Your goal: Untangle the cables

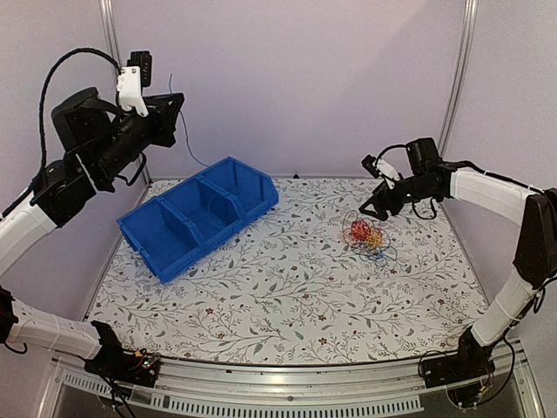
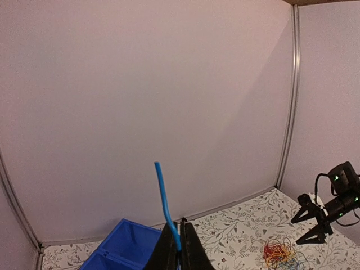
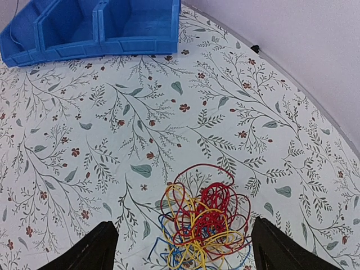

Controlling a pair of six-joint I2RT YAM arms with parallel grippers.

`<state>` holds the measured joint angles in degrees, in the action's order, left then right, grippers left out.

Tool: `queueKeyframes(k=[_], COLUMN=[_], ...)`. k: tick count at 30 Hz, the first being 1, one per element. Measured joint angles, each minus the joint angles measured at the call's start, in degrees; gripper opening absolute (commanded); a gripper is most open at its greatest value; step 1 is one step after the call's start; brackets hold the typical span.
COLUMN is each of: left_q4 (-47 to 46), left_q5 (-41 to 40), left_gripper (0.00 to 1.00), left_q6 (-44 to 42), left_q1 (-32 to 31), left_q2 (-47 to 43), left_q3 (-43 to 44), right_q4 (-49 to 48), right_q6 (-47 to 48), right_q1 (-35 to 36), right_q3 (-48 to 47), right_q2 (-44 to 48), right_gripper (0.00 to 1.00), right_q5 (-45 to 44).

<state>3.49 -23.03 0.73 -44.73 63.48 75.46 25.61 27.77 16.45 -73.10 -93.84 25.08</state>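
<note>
A tangle of red, yellow and blue cables (image 1: pixel 365 233) lies on the flowered table, right of centre. It also shows in the right wrist view (image 3: pixel 205 225) and the left wrist view (image 2: pixel 281 251). My right gripper (image 1: pixel 372 207) hovers well above and behind the tangle, jaws wide open and empty. My left gripper (image 1: pixel 177 104) is raised high at the back left, shut on a thin blue cable (image 2: pixel 164 197). The cable's end sticks up past the fingertips, and the rest hangs down (image 1: pixel 193 144) toward the blue bin (image 1: pixel 200 213).
The blue bin has three compartments and sits slanted at the table's back left; it also shows in the right wrist view (image 3: pixel 95 25). Pale walls close the back and sides. The arm bases stand at the near corners.
</note>
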Motion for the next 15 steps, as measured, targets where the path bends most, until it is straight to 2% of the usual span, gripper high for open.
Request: queueKeyframes(k=[4, 9, 15], left_q4=[4.9, 11.8, 18.3], left_q5=[0.0, -0.6, -3.3], left_gripper=[0.0, 0.0, 0.0], left_q6=[3.1, 6.1, 7.8], left_q1=[0.2, 1.2, 3.4], left_q2=[1.1, 1.8, 0.3], left_q3=[0.5, 0.5, 0.5], right_q4=[-2.8, -7.7, -10.2], right_q6=[-0.4, -1.5, -1.6], right_q1=[0.0, 0.0, -0.1], right_q3=[6.2, 18.4, 20.8], right_q2=[5.1, 11.1, 11.2], right_gripper=[0.86, 0.86, 0.85], right_q5=[0.9, 2.7, 3.0])
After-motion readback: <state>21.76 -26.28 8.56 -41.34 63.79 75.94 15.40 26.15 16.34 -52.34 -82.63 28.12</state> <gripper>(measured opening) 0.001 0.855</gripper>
